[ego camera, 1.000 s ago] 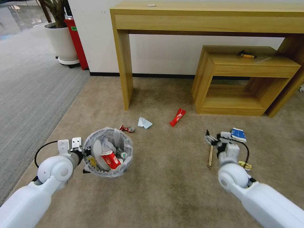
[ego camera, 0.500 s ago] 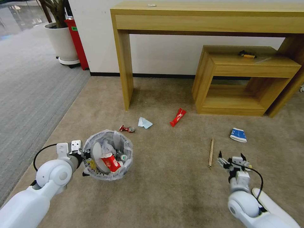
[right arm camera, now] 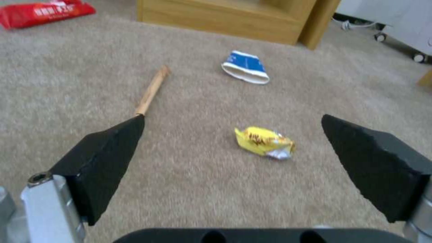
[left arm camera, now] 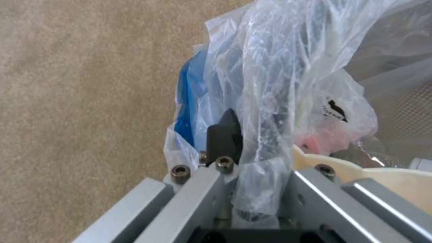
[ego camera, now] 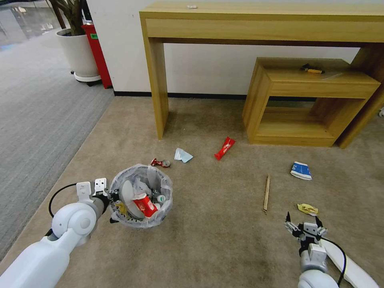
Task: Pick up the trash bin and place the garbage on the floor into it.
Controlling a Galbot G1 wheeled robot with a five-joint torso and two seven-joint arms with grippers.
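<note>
My left gripper (ego camera: 113,199) is clamped on the trash bin (ego camera: 141,195) rim, held over the floor (ego camera: 216,224), w/ right gripper (ego camera: 305,227) spread wide nr the yellow wrapper (right arm camera: 264,142).

Left gripper (ego camera: 113,199) fingertips: hidden behind trash bin (ego camera: 141,195) liner. Red wrapper (right arm camera: 43,12): in full view.

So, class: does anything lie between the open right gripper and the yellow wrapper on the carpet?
Nothing visible does. The right gripper is open, and bare beige carpet lies between it and the yellow wrapper; the wooden stick lies off to one side.
</note>
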